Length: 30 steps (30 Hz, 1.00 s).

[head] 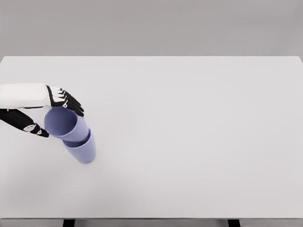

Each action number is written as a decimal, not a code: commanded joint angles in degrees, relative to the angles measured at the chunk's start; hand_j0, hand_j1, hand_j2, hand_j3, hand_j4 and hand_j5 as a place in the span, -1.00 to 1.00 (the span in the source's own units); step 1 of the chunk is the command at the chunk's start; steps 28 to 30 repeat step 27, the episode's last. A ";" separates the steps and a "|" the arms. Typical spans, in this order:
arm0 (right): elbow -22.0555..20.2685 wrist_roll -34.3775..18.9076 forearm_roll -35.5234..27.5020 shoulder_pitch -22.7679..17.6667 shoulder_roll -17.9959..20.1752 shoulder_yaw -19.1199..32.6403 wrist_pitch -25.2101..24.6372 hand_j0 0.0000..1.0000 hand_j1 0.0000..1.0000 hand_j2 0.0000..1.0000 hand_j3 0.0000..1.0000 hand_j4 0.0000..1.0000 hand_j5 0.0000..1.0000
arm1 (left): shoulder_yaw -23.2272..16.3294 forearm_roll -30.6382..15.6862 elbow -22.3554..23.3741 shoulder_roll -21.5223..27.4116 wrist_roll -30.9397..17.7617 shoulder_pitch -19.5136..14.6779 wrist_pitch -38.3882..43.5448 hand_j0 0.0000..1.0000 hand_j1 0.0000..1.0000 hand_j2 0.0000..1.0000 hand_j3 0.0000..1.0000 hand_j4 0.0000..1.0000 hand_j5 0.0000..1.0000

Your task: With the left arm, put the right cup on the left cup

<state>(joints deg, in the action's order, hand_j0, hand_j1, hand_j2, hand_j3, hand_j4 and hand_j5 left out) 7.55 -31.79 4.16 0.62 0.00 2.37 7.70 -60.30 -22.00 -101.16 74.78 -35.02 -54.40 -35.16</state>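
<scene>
Left robot hand is gripping the rim of a blue cup nesting in another cup on the white bench

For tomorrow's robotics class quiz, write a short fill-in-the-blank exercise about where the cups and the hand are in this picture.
1. The upper purple cup sits nested inside the ____ purple cup.
2. The left hand is at the rim of the ____ cup.
3. The lower cup stands on the white ____.
4. The cups are ____ in colour.

Missing words: lower; upper; table; purple
</scene>
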 commanded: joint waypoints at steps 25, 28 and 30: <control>0.01 -0.02 0.06 0.00 0.00 0.00 0.03 1.00 1.00 1.00 1.00 1.00 1.00 | 2.03 -13.42 0.00 -4.29 0.02 -9.76 0.16 1.00 1.00 1.00 1.00 1.00 1.00; 0.01 -0.02 0.06 0.09 0.00 0.00 0.03 1.00 1.00 1.00 1.00 1.00 1.00 | 2.03 -13.42 0.00 -5.00 0.02 -9.41 0.16 1.00 1.00 1.00 1.00 1.00 1.00; 0.01 -0.02 0.06 0.09 0.00 0.00 0.03 1.00 1.00 1.00 1.00 1.00 1.00 | 2.03 -13.42 0.00 -5.00 0.02 -9.41 0.16 1.00 1.00 1.00 1.00 1.00 1.00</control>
